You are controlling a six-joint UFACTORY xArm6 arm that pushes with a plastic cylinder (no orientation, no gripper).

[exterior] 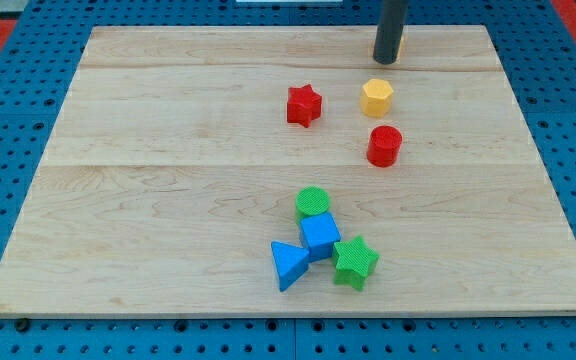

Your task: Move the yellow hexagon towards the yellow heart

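Rod cut off by the view's top; my tip rests on the desk, just above the yellow hexagon. No claw shows. Yellow heart apparently partly behind my tip.

A red star and red cylinder are lying on the wooden board. Lower down, a green cylinder, blue cube, blue triangle and green star are sitting clustered together, touching.
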